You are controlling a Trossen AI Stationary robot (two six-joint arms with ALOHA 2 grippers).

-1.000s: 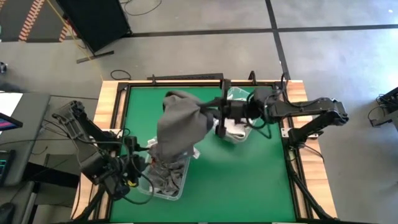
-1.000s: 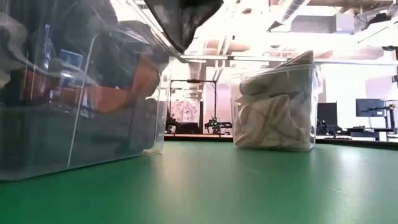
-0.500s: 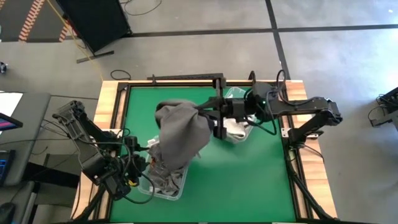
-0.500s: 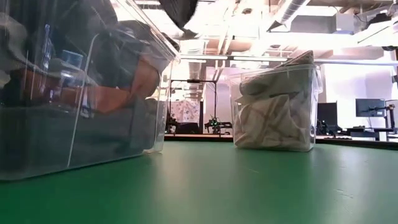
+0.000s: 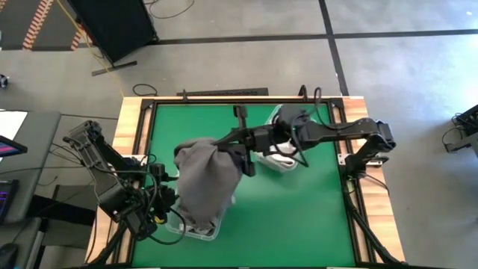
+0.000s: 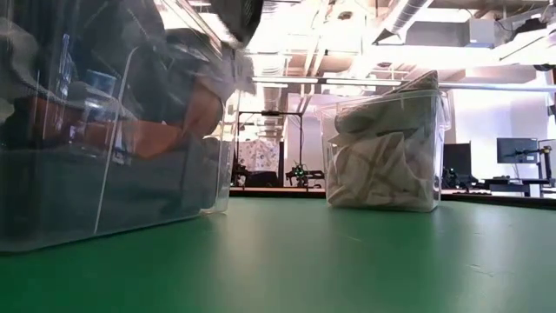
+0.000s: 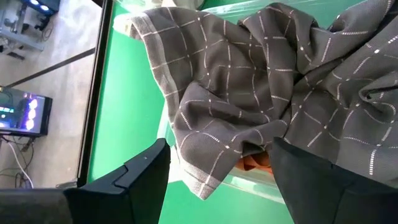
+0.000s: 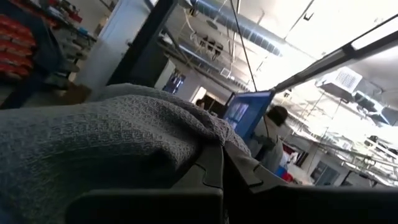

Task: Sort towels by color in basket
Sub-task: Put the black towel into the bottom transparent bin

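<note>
Grey waffle-weave towel [image 5: 205,175] hangs bunched from our right gripper [image 5: 226,146], whose fingers are clamped together on its gathered top; the cloth drapes above the green table [image 5: 299,209] and over the near clear bin [image 5: 193,228] at our left side. In the right wrist view the same towel [image 8: 93,143] covers the lower left of the frame, pinched between the dark fingers [image 8: 211,168]. Inside that bin lie a dark grey towel with a pale grid pattern [image 7: 267,81] and a glimpse of rust orange cloth [image 7: 252,163] beneath it. Our left gripper [image 5: 160,196] waits just beside the bin, its fingers [image 7: 134,177] spread apart with nothing between them. Farther across the table, near our right arm, a second clear bin [image 6: 384,152] holds pale, whitish towels [image 6: 373,169] piled to its rim. Seen from table height, the near bin [image 6: 113,130] looms large, dark and orange cloth showing through its wall.
</note>
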